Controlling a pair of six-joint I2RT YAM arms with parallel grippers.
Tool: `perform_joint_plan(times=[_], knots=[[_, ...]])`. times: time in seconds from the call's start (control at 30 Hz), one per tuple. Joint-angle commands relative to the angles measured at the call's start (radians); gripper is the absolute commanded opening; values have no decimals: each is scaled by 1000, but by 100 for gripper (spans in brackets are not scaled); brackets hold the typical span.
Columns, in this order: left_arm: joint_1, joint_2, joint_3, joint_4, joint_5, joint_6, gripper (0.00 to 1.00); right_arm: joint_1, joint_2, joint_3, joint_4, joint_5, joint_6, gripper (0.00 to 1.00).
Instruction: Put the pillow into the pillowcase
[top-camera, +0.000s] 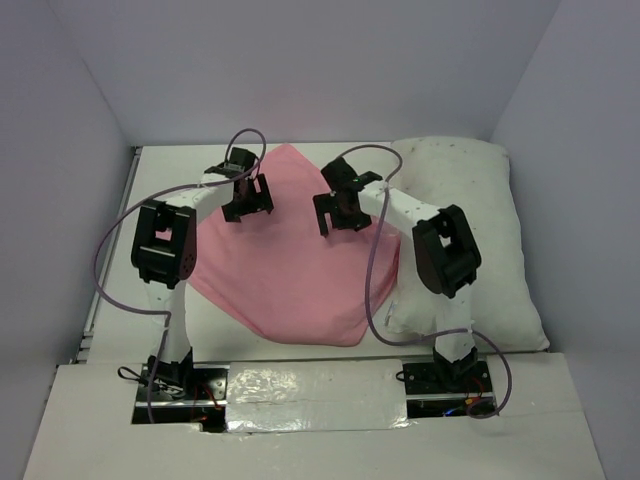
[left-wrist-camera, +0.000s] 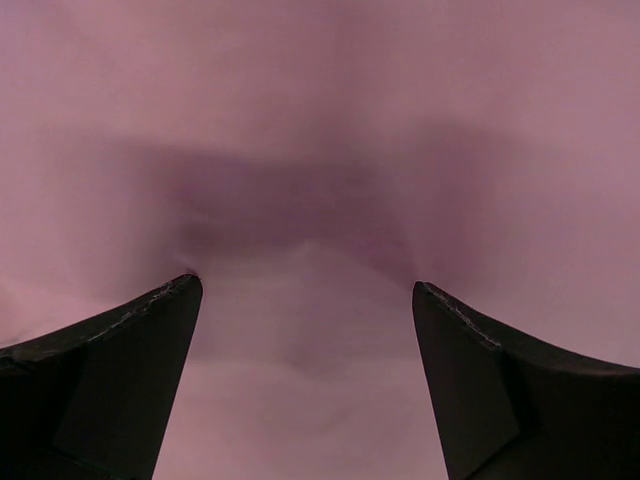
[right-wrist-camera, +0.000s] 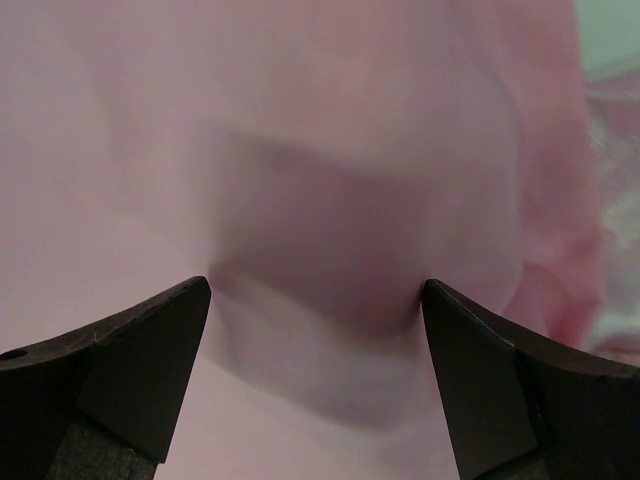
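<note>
Left claw (left-wrist-camera: 305, 290): spread wide with nothing between the fingers, pointing down at pink cloth that fills its whole wrist view.
Right claw (right-wrist-camera: 315, 290): also spread wide and empty, close above the same cloth. A soft shadow lies between its tips, and I cannot tell whether they touch the fabric.
Pillowcase (top-camera: 285, 270): lies flat on the bench (top-camera: 170, 170), turned like a diamond, with one corner far from me and one near my bases. Both claws hang over its far half, left claw toward the left, right claw toward the right.
Pillow (top-camera: 480, 240): lies flat on the right side of the bench, outside the case and partly under my right arm. The case's right edge reaches its left edge (touching or just overlapping, I judge).
Step in hand: I judge this the very start, getting a first hold on the case, since nothing of the pillow is inside.
Next move: lower and pinch the fabric, ideally a single layer at the open end, so the mouth can be parted. From here I cannot tell which edge is the opening.
Care: the cloth looks thin, so a pinch may catch both layers and hold the mouth closed.
</note>
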Motion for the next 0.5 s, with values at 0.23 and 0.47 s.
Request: perform_joint_plan(times=[0.23, 0.47], knots=[[201, 12, -123, 3, -50, -71, 99, 139, 231, 256, 61, -100, 51, 93], [419, 29, -99, -162, -175, -217, 99, 227, 384, 552, 51, -209, -51, 94]])
